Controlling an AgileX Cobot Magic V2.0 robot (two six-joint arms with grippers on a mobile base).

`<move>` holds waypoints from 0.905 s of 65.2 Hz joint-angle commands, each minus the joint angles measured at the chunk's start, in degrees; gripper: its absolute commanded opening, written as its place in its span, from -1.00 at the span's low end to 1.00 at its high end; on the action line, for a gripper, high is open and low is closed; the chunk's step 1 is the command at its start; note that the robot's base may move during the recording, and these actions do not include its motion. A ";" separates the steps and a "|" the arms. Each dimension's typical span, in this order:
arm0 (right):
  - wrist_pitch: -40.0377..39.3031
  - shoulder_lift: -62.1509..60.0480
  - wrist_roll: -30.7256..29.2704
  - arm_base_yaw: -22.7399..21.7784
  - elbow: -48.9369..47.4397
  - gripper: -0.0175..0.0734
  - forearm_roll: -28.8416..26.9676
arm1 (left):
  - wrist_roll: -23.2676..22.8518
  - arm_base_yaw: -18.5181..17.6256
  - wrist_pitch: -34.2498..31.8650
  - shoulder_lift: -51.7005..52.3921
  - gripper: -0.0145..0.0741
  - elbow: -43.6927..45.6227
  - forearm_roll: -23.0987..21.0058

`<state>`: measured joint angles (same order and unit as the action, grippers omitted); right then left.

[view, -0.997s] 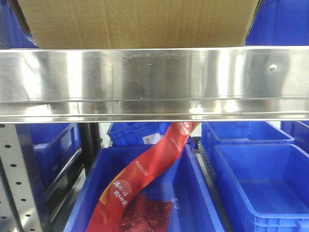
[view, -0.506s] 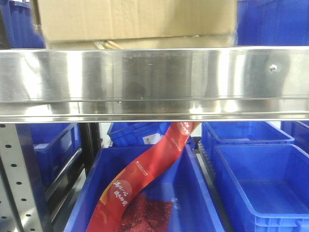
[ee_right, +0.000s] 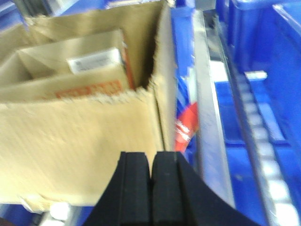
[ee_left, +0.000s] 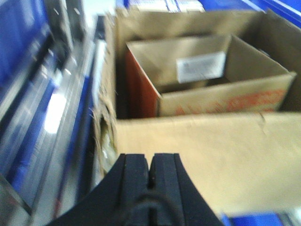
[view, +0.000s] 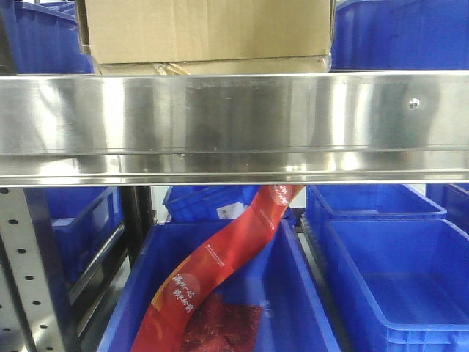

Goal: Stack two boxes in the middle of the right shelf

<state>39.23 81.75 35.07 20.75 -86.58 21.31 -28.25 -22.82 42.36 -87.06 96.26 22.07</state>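
Observation:
In the front view a tan cardboard box (view: 205,29) stands with its front flap hanging down, below which only a thin strip of its front shows above the steel shelf rail (view: 234,125). Both wrist views look down into the open top of the box (ee_left: 207,155) (ee_right: 70,141). A smaller carton (ee_left: 221,96) (ee_right: 75,70) with a white label and red print sits inside it. My left gripper (ee_left: 150,160) is shut and empty, above the box's near left flap. My right gripper (ee_right: 151,157) is shut and empty at the near right corner.
Blue plastic bins flank the box on the shelf (view: 399,33) (view: 40,37). Below the rail stand more blue bins (view: 396,279); one (view: 289,308) holds a red banner (view: 220,271). A grey perforated upright (view: 33,271) stands at lower left.
In the front view the box has slid back into the shelf: it looks smaller, and the strip of its front below the flap and the bins beside it have come into sight.

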 commanded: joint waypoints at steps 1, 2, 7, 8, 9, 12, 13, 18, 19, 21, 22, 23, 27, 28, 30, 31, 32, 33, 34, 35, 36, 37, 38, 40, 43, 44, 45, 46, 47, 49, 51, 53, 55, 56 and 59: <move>-1.36 -2.32 -9.22 0.13 0.78 -0.97 -4.22 | 8.20 -0.21 -2.30 2.04 -0.92 -0.56 -5.79; -2.16 -2.72 -11.03 0.11 1.19 -0.97 -5.05 | 10.87 -0.21 -3.54 2.58 -0.92 -1.32 -7.80; -7.60 -4.89 -15.04 0.11 5.37 -0.97 -7.07 | 18.17 -0.33 -9.64 4.94 -0.92 -6.38 -15.13; -8.48 -5.31 -15.04 0.11 6.24 -0.97 -7.07 | 19.06 -0.33 -10.66 5.74 -0.92 -7.47 -16.08; -9.90 -5.95 -15.04 0.11 7.62 -0.97 -7.07 | 19.74 -0.33 -11.72 6.28 -0.92 -8.62 -16.92; -13.47 -7.51 -15.04 -0.10 11.20 -0.97 -6.96 | 20.78 -0.33 -15.28 8.36 -0.92 -13.04 -18.86; -14.54 -8.23 -15.04 -0.27 12.32 -0.97 -6.96 | 20.78 -0.33 -16.90 9.32 -0.92 -15.07 -19.04; -22.16 -11.17 -15.04 -0.79 19.58 -0.97 -6.96 | 20.78 -0.33 -23.57 13.50 -0.92 -23.77 -19.06; -23.57 -11.69 -15.04 -0.87 20.87 -0.97 -6.96 | 20.78 -0.33 -25.28 14.25 -0.92 -25.27 -19.06; -27.13 -13.01 -15.04 -1.18 24.17 -0.97 -6.96 | 20.78 -0.33 -27.99 16.15 -0.91 -29.02 -19.06; -29.21 -13.81 -15.04 -1.44 26.12 -0.97 -6.96 | 20.78 -0.33 -29.04 16.91 -0.90 -30.52 -19.06; -30.62 -14.30 -15.04 -1.56 27.43 -0.97 -6.96 | 20.78 -0.33 -30.58 18.06 -0.89 -32.75 -19.06; -37.18 -16.84 -15.04 -2.22 33.82 -0.97 -6.96 | 20.78 -0.17 -34.67 21.62 -0.88 -39.22 -19.06; -38.27 -17.36 -15.04 -2.37 35.02 -0.97 -6.96 | 20.78 -0.07 -35.90 22.79 -0.88 -41.31 -19.06; -40.47 -18.69 -15.04 -2.48 37.90 -0.97 -6.96 | 20.78 0.06 -37.85 24.86 -0.88 -44.66 -19.06; -41.49 -19.49 -15.04 -2.52 39.52 -0.97 -6.96 | 20.78 0.09 -38.59 25.72 -0.88 -45.97 -19.06; -42.00 -20.03 -15.04 -2.52 40.55 -0.97 -6.96 | 20.78 0.25 -39.74 26.96 -0.88 -47.91 -19.06; -42.57 -20.88 -15.04 -2.52 42.02 -0.97 -6.96 | 20.78 0.36 -40.53 27.84 -0.88 -49.17 -19.06; -42.75 -21.47 -15.04 -2.52 42.96 -0.97 -6.96 | 20.78 0.41 -41.25 28.74 -0.88 -51.05 -19.06; -42.83 -22.09 -15.04 -2.52 44.27 -0.97 -6.96 | 20.78 0.50 -42.36 30.12 -0.88 -52.27 -19.06; -42.83 -23.03 -15.04 -2.52 45.11 -0.97 -6.96 | 20.78 0.70 -43.05 31.04 -0.88 -54.04 -19.06; -42.83 -23.65 -15.04 -2.52 46.33 -0.97 -6.96 | 20.78 0.87 -43.79 31.99 -0.88 -55.19 -19.06; -42.69 -24.63 -15.04 -2.52 47.13 -0.97 -6.96 | 20.78 1.04 -44.83 33.91 -0.88 -56.83 -19.06; -42.46 -26.43 -15.04 -2.52 49.08 -0.97 -6.96 | 20.78 1.26 -45.11 35.90 -0.88 -59.26 -19.06; -41.42 -29.19 -15.04 -2.52 51.62 -0.97 -6.96 | 20.78 1.55 -44.68 39.48 -0.88 -62.09 -19.06; -40.95 -30.02 -15.04 -2.52 52.14 -0.97 -6.96 | 20.78 1.75 -44.20 41.07 -0.88 -63.11 -19.06; -40.21 -31.30 -15.04 -2.52 52.83 -0.97 -6.96 | 20.78 1.80 -43.84 42.11 -0.88 -63.74 -19.06; -39.71 -32.15 -15.04 -2.52 53.23 -0.97 -6.96 | 20.78 1.83 -43.37 43.64 -0.88 -64.32 -19.06; -39.23 -33.00 -15.04 -2.52 53.58 -0.97 -6.96 | 20.78 1.93 -42.73 44.62 -0.88 -65.11 -19.06; -38.01 -35.45 -15.04 -2.52 54.27 -0.97 -6.96 | 20.78 1.93 -41.11 47.52 -0.88 -66.14 -19.06; -37.39 -37.41 -15.04 -2.52 54.74 -0.97 -6.96 | 20.78 1.93 -39.50 49.97 -0.88 -66.79 -19.06; -36.50 -39.09 -15.04 -2.52 54.84 -0.97 -6.96 | 20.78 1.93 -37.95 52.28 -0.88 -67.07 -19.06; -36.17 -40.46 -15.04 -2.52 54.84 -0.97 -6.96 | 20.78 1.93 -36.75 54.03 -0.88 -67.37 -19.06; -36.17 -40.98 -15.04 -2.52 54.84 -0.97 -6.96 | 20.78 1.93 -36.40 55.26 -0.88 -67.38 -19.06; -36.17 -42.98 -15.04 -2.52 54.84 -0.97 -6.96 | 20.78 1.93 -35.12 57.85 -0.88 -67.53 -19.06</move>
<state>3.20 42.13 20.57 18.54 -31.94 14.16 -7.51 -21.04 5.79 -33.13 29.00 3.34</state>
